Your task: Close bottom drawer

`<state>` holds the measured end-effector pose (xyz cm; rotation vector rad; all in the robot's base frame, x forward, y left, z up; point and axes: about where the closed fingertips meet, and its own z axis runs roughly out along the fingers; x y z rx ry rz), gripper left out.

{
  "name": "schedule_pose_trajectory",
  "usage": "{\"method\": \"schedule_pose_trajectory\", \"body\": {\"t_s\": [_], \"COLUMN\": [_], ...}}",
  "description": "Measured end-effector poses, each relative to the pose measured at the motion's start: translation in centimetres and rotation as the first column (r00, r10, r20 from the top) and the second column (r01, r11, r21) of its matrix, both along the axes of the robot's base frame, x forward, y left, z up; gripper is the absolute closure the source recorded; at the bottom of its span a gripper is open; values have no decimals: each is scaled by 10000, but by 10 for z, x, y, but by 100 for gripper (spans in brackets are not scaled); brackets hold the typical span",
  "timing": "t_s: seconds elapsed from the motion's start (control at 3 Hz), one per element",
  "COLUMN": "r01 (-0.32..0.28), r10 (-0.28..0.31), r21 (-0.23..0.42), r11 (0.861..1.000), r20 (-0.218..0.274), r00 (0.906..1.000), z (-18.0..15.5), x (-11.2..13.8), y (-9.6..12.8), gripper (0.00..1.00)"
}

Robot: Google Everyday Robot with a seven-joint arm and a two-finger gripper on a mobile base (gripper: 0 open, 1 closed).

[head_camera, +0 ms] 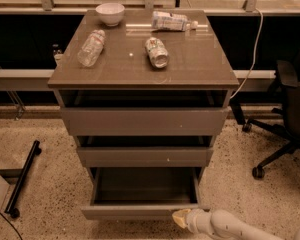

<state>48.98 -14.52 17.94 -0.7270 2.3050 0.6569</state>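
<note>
Since the task needs only a push on a flat front, the gripper [182, 218] sits low at the lower right, its pale tip touching or just beside the right end of the front panel of the bottom drawer [130, 212]. It is clenched. This drawer stands pulled far out, and its long tray looks empty. The middle drawer [145, 157] and the top drawer [145, 122] each stand out a little, with their insides hidden in shadow. On the cabinet top [200, 59] a white bowl [110, 13] seems empty, and 2 bottles and a can lie on their sides.
</note>
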Motion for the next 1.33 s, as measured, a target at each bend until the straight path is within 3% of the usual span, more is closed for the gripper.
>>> {"method": "schedule_pose_trajectory", "body": {"t_s": [0.33,1.0,1.33], "r01": [-97,-209,-206], "r10": [103,217,216], "r21": [-89,-84,-90], "r11": [9999,9997,9997], "r20": [633,1189,1317], "r00": [9979,9927,9910], "z": [3,9,9], "x": [28,58,75], "y": [10,20,24], "gripper": [100,100,82]}}
